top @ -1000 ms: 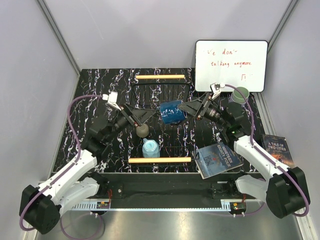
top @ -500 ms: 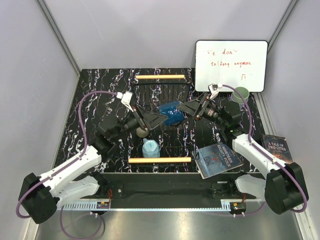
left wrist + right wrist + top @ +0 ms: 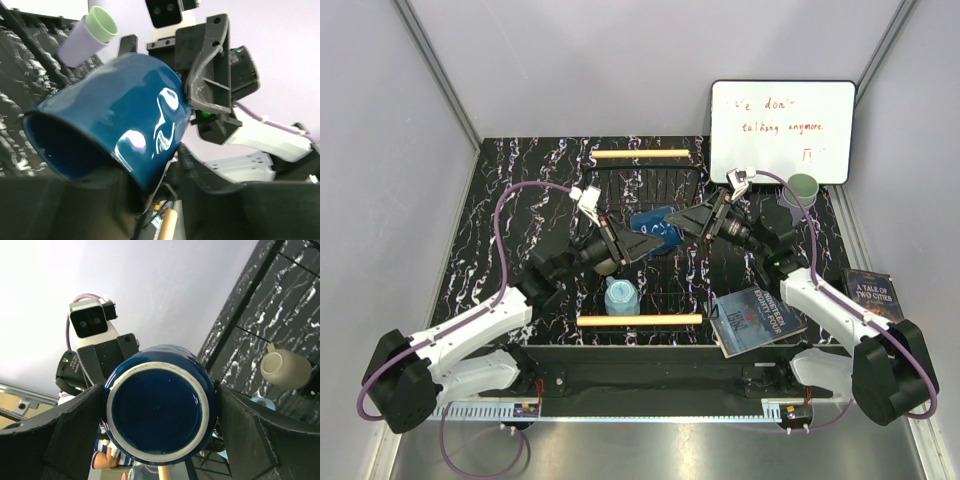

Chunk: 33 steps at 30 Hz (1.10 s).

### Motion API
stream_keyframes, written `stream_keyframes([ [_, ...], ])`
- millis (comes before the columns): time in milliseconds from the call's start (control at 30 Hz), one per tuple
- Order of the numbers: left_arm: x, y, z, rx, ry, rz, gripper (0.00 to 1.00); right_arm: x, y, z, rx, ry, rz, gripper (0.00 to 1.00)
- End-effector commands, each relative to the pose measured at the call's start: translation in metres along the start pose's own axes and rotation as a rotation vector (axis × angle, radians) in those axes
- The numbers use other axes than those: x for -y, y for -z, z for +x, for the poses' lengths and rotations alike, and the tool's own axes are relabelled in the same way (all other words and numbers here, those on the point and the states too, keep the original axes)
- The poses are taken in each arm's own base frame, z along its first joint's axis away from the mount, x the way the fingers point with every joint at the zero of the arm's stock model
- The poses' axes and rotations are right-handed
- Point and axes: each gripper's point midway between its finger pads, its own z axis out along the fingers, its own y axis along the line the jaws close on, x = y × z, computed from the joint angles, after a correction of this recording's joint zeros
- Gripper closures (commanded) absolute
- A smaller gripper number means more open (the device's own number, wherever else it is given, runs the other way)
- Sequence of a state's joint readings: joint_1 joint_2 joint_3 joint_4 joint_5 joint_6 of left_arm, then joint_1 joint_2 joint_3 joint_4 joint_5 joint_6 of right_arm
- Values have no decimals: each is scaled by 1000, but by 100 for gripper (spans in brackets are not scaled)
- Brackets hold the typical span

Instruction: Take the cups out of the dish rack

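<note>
A dark navy mug (image 3: 655, 228) (image 3: 125, 115) hangs on its side above the dish rack (image 3: 640, 154). My right gripper (image 3: 682, 220) (image 3: 160, 410) is shut on its body, base toward the wrist camera, with a finger (image 3: 85, 425) on each flank. At the mug's open rim is my left gripper (image 3: 648, 243) (image 3: 150, 185); the lower wall lies between its fingers, and contact is blurred. In the rack are a beige mug (image 3: 605, 262) (image 3: 282, 369) and a light blue mug (image 3: 620, 296). A pale green tumbler (image 3: 802, 188) (image 3: 101, 24) sits inside a lavender tumbler (image 3: 77, 45), right of the rack.
A whiteboard (image 3: 782, 130) leans at the back right. Two books (image 3: 755, 318) (image 3: 872, 295) lie right of the rack. The rack's near wooden handle (image 3: 640, 320) lies below the grippers. Grey walls close in both sides.
My left gripper moved right to the navy mug's rim and its jaws narrowed. The right gripper carried the mug slightly left toward it.
</note>
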<state>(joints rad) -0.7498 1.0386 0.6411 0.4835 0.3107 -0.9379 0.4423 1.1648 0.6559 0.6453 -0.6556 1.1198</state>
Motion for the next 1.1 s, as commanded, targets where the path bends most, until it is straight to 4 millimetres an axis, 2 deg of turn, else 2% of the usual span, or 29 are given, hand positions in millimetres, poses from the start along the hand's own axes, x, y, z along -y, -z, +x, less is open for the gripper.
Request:
stream_keyframes([
  [0, 33, -7, -25, 75, -71, 103, 84, -39, -7, 9, -25, 82, -129, 100],
  [33, 33, -7, -25, 79, -73, 97, 99, -39, -6, 10, -24, 83, -127, 100],
  [200, 17, -8, -21, 31, -102, -6, 100, -34, -3, 14, -41, 94, -84, 100],
  [233, 15, -8, -26, 44, -109, -32, 100, -36, -2, 14, -41, 101, -80, 99],
  [267, 4, -6, -21, 23, -106, -84, 100, -34, -1, 13, -36, 115, -67, 91],
  [300, 3, -5, -23, 21, -124, -101, 100, -29, 0, 15, -41, 108, -39, 82],
  [333, -1, -4, -29, 44, -134, -140, 100, -33, 3, 14, -34, 122, -35, 59],
  [400, -13, 2, -28, 28, -158, -211, 100, -25, 7, 13, -21, 145, 20, 43],
  [433, -18, 6, -31, 35, -166, -252, 100, -30, 11, 10, -5, 164, 26, 30],
  [567, -21, 18, -44, 76, -210, -318, 100, -24, 19, 2, 39, 216, 114, 8],
  [667, -17, 24, -54, 108, -234, -330, 100, -26, 22, -1, 49, 234, 136, 1],
  [800, -17, 33, -62, 138, -248, -360, 100, -29, 21, 1, 33, 234, 121, 0],
  [900, -21, 38, -69, 149, -269, -410, 100, -23, 21, -1, 41, 228, 150, 0],
  [1000, -25, 47, -86, 175, -328, -494, 100, -12, 27, -8, 71, 239, 237, 0],
  [1067, -27, 55, -107, 201, -371, -564, 100, -4, 32, -13, 94, 257, 300, 1],
])
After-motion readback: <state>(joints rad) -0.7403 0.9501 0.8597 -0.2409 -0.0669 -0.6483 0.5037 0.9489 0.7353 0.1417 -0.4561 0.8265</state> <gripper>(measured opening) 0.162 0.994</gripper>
